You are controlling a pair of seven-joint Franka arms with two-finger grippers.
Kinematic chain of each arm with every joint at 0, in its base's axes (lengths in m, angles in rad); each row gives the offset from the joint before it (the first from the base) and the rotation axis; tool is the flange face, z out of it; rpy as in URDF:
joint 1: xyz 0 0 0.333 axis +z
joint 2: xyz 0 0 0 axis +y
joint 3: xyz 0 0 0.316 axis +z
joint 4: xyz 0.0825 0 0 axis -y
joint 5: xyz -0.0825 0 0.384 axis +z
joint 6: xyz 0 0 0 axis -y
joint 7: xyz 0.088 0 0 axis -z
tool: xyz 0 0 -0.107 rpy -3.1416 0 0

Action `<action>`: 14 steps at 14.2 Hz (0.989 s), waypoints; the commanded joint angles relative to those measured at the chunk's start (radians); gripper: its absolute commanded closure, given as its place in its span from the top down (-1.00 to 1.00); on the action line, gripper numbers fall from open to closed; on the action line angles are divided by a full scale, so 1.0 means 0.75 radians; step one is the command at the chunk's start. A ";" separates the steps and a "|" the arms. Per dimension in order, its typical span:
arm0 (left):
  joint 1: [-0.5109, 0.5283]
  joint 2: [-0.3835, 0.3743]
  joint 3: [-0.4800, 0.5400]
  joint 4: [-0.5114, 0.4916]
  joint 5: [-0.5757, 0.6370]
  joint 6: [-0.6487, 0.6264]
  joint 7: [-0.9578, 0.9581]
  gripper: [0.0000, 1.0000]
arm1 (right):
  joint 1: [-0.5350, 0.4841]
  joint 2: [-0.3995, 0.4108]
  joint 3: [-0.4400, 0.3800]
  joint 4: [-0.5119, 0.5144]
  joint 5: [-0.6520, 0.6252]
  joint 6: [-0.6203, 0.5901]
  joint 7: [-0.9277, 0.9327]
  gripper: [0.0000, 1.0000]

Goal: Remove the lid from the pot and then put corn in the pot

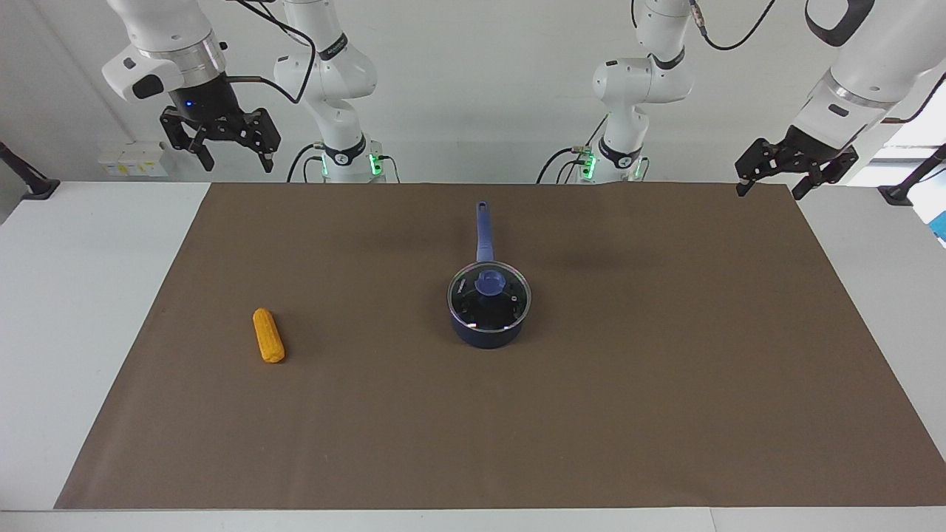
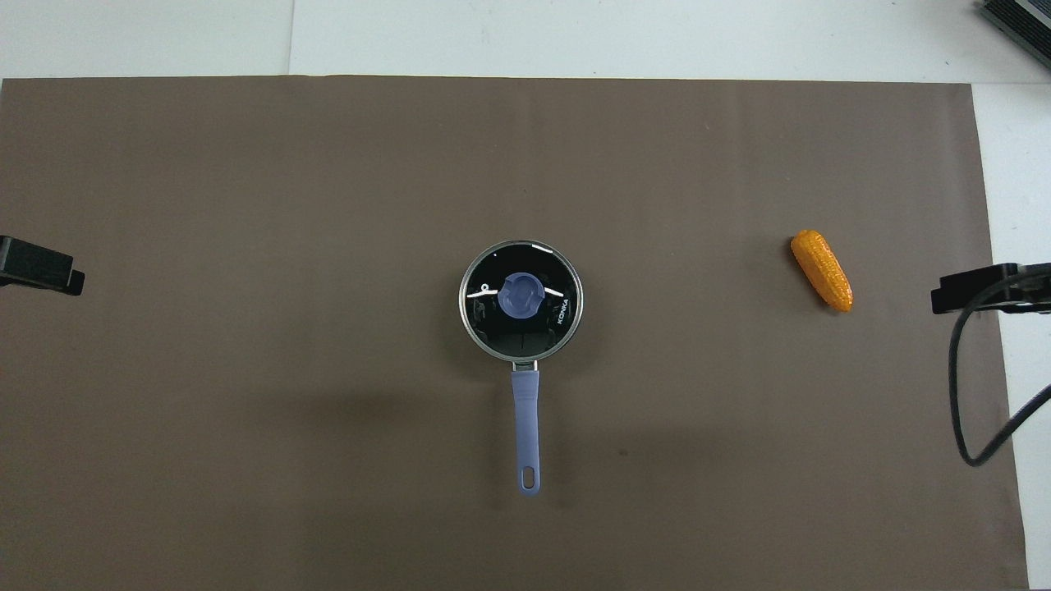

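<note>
The dark blue pot (image 1: 488, 331) stands mid-table with its long blue handle (image 2: 526, 427) pointing toward the robots. The glass lid (image 1: 489, 297) with its blue knob (image 2: 520, 295) sits flat on the pot and covers it. The orange-yellow corn (image 1: 268, 335) (image 2: 821, 270) lies on the mat toward the right arm's end of the table. My right gripper (image 1: 236, 162) hangs open and empty, high over the table at its own end. My left gripper (image 1: 768, 191) hangs open and empty over the table at the left arm's end. Neither gripper is close to the pot or the corn.
A brown mat (image 1: 665, 384) covers most of the white table (image 1: 74, 295). A black cable (image 2: 965, 394) loops down beside the right gripper. Clamp arms (image 1: 29, 181) stand at both ends of the table, near the robots.
</note>
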 commanded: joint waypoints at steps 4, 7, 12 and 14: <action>-0.014 -0.005 0.006 -0.002 0.014 -0.006 -0.030 1.00 | -0.013 -0.016 0.004 0.000 0.016 -0.022 0.015 1.00; -0.010 -0.007 0.010 -0.006 0.006 -0.006 -0.028 1.00 | -0.013 -0.016 0.004 0.000 0.016 -0.022 0.015 1.00; -0.014 -0.019 0.006 -0.030 0.006 -0.004 0.005 1.00 | -0.013 -0.016 0.004 0.000 0.016 -0.022 0.013 1.00; -0.016 -0.028 0.006 -0.035 0.006 -0.002 -0.009 1.00 | -0.013 -0.016 0.004 0.000 0.016 -0.022 0.015 1.00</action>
